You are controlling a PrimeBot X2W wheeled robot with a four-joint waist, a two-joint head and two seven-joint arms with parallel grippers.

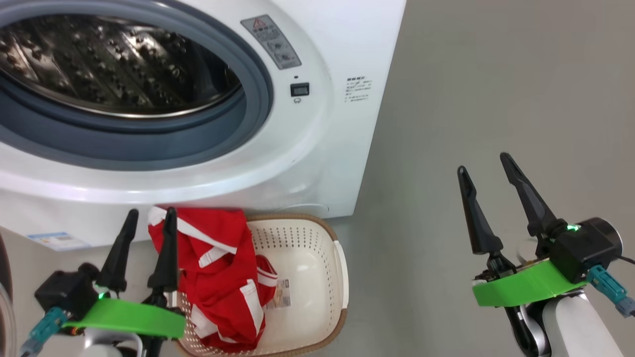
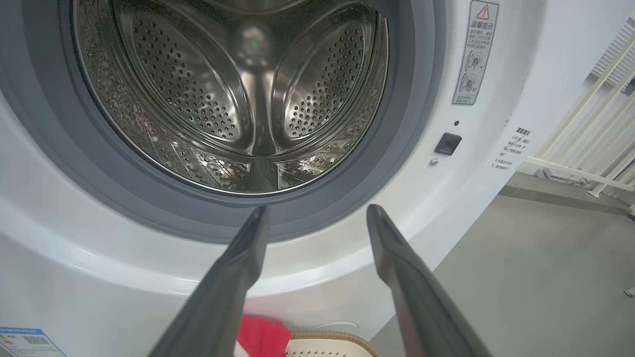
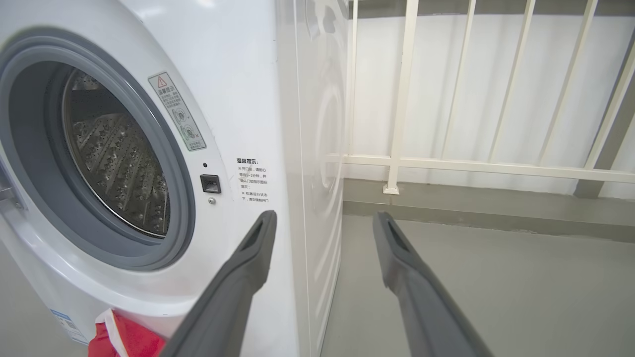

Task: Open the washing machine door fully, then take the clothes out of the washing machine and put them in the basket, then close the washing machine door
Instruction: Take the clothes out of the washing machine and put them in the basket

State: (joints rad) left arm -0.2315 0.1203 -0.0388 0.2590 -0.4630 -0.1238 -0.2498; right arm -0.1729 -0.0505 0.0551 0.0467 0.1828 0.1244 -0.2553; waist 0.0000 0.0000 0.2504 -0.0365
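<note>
Clothes (image 1: 218,267), soft and light, lie heaped in the basket (image 1: 307,238) below the empty drum (image 2: 248,99). Left gripper (image 1: 152,210) and right gripper (image 1: 482,162) gape wide, holding nothing. Door (image 1: 3,267), likely the dark edge at lower left, looks rigid and glossy: push its rim flat-on.

This is looking like a laundry corner: a white washing machine (image 1: 337,148) is standing on plain grey floor (image 1: 496,89) at the head view's upper left, a basket (image 1: 307,248) holding red clothes (image 1: 218,277) is sitting at lower centre, and a white railing (image 3: 486,167) is running across the right wrist view's upper right.
</note>
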